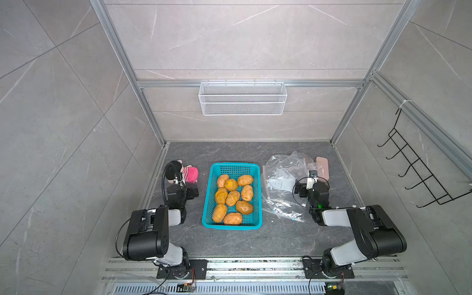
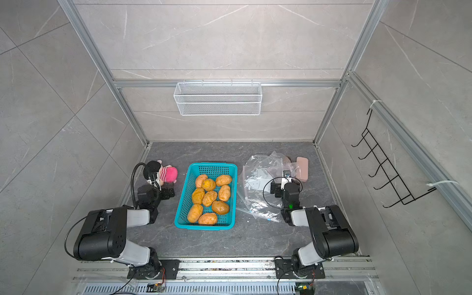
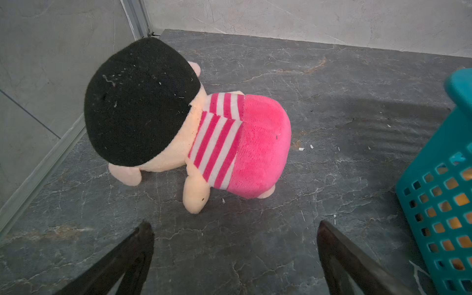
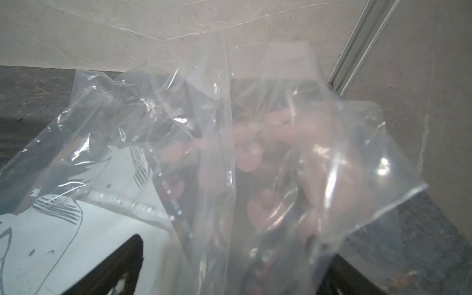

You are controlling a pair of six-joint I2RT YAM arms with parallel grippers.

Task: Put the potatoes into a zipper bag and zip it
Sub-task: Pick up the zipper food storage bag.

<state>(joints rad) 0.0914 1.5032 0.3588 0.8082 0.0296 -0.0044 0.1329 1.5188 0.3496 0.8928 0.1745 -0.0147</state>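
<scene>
Potatoes: you have nine, all lying in the teal basket at mid-table, packed touching one another.
Basket edges: its left rim stands near your left arm, and its right rim is just beside the zipper bag.
Zipper bag: one, clear and crumpled, with a white cartoon print. It lies flat on the table with its zip strip along the near edge.
Open room: you have bare tabletop in front of the basket up to the rail, and a narrower strip behind it to the back wall.
Other counts: one plush doll at far left, one pink case to the right of the bag, one wire wall basket, one black hook rack.
Left gripper: your arm is folded low with the jaws spread wide and nothing between them, pointing at the doll and apart from it.
Right gripper: your arm is folded low over the bag with the jaws spread wide. Loose film rises between them but is not pinched.
</scene>
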